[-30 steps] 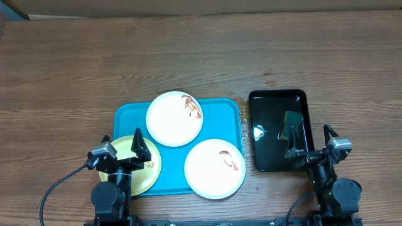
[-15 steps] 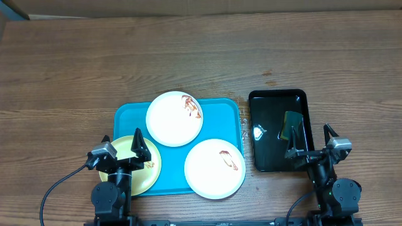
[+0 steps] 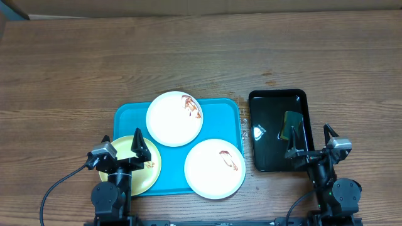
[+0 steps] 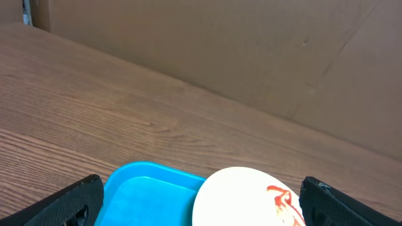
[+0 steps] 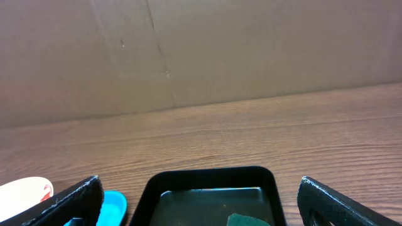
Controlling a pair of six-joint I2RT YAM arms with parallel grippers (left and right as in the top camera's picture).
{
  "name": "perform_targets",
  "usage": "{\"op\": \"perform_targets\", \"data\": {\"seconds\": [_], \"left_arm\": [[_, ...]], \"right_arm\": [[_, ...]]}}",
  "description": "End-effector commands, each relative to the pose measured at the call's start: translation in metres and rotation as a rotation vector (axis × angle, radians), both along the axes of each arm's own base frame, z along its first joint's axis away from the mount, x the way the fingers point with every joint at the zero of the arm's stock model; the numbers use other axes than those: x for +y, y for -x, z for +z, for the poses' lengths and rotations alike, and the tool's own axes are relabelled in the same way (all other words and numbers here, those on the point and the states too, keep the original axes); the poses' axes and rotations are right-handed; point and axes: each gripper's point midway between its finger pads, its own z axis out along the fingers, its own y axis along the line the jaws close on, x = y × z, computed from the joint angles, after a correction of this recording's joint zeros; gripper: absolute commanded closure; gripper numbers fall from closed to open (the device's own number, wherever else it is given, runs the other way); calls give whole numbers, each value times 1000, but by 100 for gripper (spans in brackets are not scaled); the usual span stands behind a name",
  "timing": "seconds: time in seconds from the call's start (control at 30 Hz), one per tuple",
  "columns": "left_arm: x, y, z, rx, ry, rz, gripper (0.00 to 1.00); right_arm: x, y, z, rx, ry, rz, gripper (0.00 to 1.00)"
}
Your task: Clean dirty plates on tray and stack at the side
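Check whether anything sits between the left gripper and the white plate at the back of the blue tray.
Nothing visible does. The left gripper is open over the yellow-green plate, and the back white plate lies just ahead on the blue tray, with only bare tray between them.

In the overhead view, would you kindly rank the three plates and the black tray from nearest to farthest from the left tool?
1. Yellow-green plate, partly hidden under the left tool.
2. Back white plate, on the turquoise tray's far side.
3. Front white plate, at its near right.
4. Black tray, farthest right.
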Motion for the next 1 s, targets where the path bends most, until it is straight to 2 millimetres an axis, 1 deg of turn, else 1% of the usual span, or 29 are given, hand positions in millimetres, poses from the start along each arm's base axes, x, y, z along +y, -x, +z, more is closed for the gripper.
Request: {"op": "perform_targets", "data": {"seconds": [0.0,0.23,0.33,0.43,0.47,0.53,0.6,0.67,0.77,0.8,0.87,0.97], "left_arm": [[0,0,1,-7,-21,4,0],[0,0,1,-7,-21,4,0],[0,0,1,-7,-21,4,0],[0,0,1,-7,-21,4,0],[0,0,1,-7,-21,4,0],[0,0,1,-7,-21,4,0],[0,0,1,-7,-21,4,0],[0,0,1,-7,-21,4,0],[0,0,1,-7,-21,4,0],[0,0,1,-7,-21,4,0],[0,0,1,-7,-21,4,0],[0,0,1,-7,-21,4,0]], "right_arm": [[-1,0,-2,-3,3,-6,0],[0,0,-2,1,-23,2,0],[0,0,6,-19,-119,1,0],[0,0,11,-15,-302,4,0],[2,1,13,-4,-358,16,0],[11,5,20,14,-378,65,0],[12,9,33,6,-377,72,0],[12,13,54,-22,-373,79,0],[16,23,93,-37,-369,110,0],[17,24,102,-32,-365,115,0],[21,24,122,4,-338,131,0],[28,17,139,117,-279,158,0]]}}
